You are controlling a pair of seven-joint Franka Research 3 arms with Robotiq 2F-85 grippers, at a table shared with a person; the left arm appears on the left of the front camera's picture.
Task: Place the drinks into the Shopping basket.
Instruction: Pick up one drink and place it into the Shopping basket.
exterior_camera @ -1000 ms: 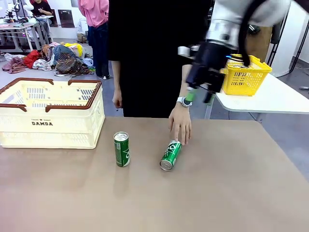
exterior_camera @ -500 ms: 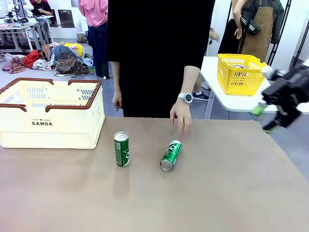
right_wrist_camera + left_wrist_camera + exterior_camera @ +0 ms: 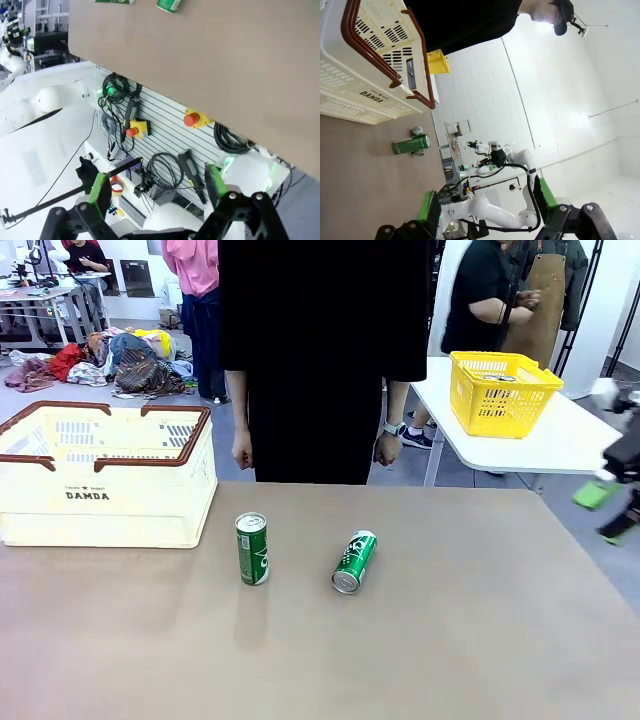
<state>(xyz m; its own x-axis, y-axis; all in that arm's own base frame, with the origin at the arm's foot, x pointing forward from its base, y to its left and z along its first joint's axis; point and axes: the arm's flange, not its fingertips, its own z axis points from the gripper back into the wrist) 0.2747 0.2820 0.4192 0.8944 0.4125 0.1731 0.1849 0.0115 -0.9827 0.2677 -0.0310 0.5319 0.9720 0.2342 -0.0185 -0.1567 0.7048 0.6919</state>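
**Left gripper** (image 3: 487,205)
- Jaws stand apart. The green pads (image 3: 429,210) hold nothing.
- The table (image 3: 360,190) runs forward from the fingertips.
- The basket (image 3: 365,75) stands well ahead of the fingertips and off to one side of the finger axis. Its brown rim and the "DAMDA" side face the gripper.
- The upright can (image 3: 410,145) stands well ahead, past the basket's corner and apart from it. The wrist view is rolled, so the can appears sideways.
- A second can end shows just beside the upright can and is partly hidden.

**Right gripper** (image 3: 157,187)
- Jaws stand apart and hold nothing.
- In the right wrist view, the table edge and a slotted panel (image 3: 165,135) with cables and red buttons lie ahead of the fingers. Both cans sit far ahead at the top edge of the picture.
- In the front view, the gripper is blurred at the right picture edge, out past the table's right side.
- The lying can (image 3: 353,561) rests on its side well to the gripper's left, with its silver end toward the robot.
- The upright can is near the lying can, on its far side from the gripper, and does not touch it.
- The basket is farther left again, on the table's left part. Neither can is inside it.

**Surroundings**
- A person (image 3: 325,360) stands at the far table edge, across from the cans. The person's hands (image 3: 242,448) hang at the sides, away from the cans.
- A yellow basket (image 3: 503,392) sits on a side table (image 3: 560,445), beyond the right gripper and to its left.
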